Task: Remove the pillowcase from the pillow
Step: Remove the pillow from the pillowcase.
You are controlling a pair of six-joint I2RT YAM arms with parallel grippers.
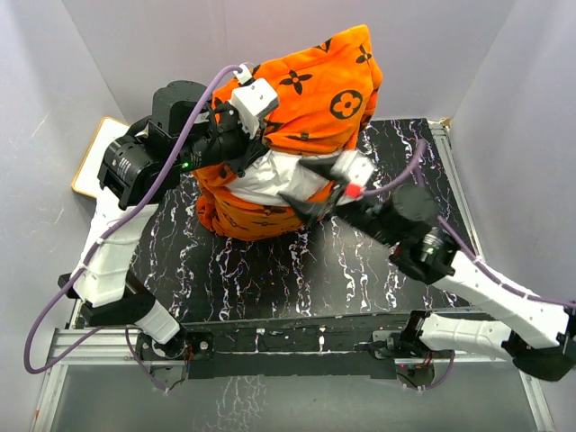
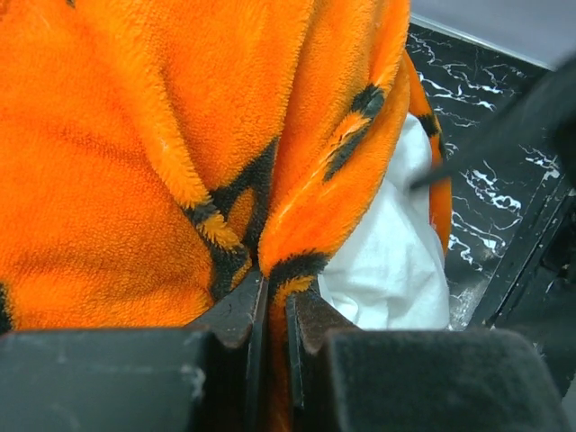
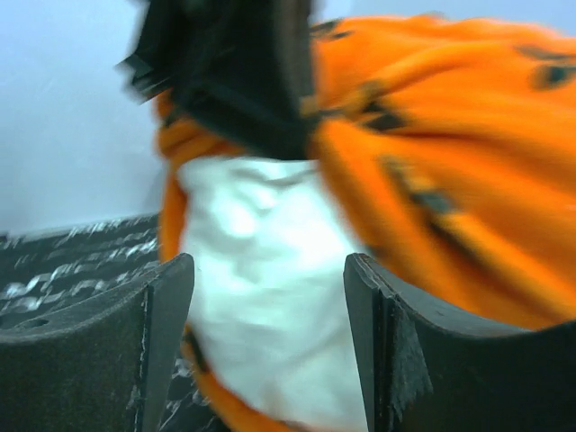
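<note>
fingers of the left gripper (image 2: 274, 301) are pressed together on a fold of the bright orange plush pillowcase (image 2: 135, 162) with dark brown motifs, pinching it just beside the exposed plump white pillow (image 2: 391, 252). the right gripper (image 3: 270, 270) has its fingers well apart, with the white pillow showing in the gap. the blurred view does not tell whether they touch it. pillow and pillowcase are held up bunched high above the black marbled table (image 1: 270, 270).
</note>
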